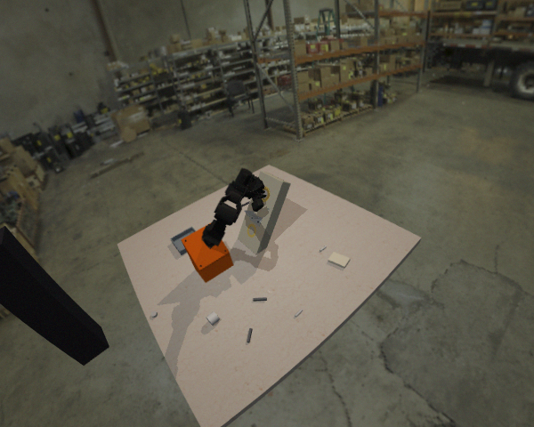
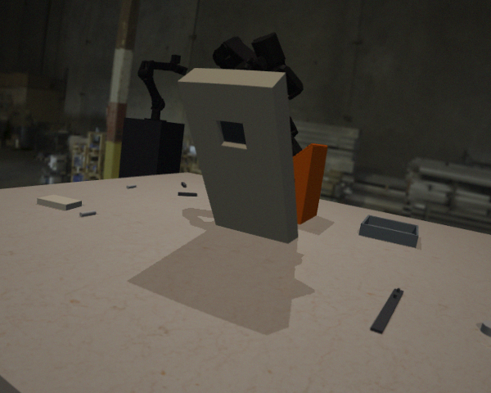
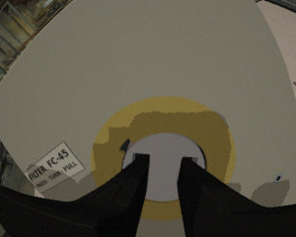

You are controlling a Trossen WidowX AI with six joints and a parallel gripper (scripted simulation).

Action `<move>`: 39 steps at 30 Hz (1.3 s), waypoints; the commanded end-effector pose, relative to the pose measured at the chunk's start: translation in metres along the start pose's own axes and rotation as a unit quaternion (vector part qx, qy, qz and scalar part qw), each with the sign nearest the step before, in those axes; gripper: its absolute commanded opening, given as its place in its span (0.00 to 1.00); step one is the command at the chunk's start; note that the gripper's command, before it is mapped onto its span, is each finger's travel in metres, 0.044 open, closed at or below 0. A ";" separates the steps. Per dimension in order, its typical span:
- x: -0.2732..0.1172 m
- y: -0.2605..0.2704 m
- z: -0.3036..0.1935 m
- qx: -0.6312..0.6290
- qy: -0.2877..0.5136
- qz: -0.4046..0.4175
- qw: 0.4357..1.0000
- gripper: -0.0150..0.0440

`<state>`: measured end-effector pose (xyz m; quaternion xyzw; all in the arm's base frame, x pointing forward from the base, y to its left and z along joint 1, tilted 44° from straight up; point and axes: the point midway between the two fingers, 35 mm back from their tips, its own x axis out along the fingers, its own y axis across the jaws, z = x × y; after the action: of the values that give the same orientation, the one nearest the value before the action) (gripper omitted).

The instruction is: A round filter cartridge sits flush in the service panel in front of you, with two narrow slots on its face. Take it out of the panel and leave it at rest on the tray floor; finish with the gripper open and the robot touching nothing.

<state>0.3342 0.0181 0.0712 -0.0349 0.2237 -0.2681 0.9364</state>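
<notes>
Overhead, our black arm [image 1: 227, 212] reaches from its orange base [image 1: 217, 265] [image 2: 311, 183] to the leaning service panel [image 1: 276, 215] [image 2: 245, 169] [image 3: 163, 59]; the tray [image 1: 179, 245] [image 2: 389, 233] lies apart from the panel. From outside, the panel hides our fingertips. At the wrist, our gripper [image 3: 163, 161] pinches the round filter cartridge [image 3: 165, 143], seated within the panel's yellow ring [image 3: 109, 148].
</notes>
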 end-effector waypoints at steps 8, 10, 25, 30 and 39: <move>0.002 0.000 0.000 0.182 0.004 0.003 0.983 0.25; 0.002 0.000 0.000 0.217 0.004 0.002 0.976 0.25; -0.008 0.003 -0.001 0.324 0.008 0.001 0.946 0.25; -0.030 0.005 -0.001 0.318 0.012 -0.001 0.948 0.25; -0.070 0.001 0.000 0.304 0.007 0.001 0.953 0.25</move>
<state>0.2878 0.0505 0.0910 0.2519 0.1447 -0.3257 0.8997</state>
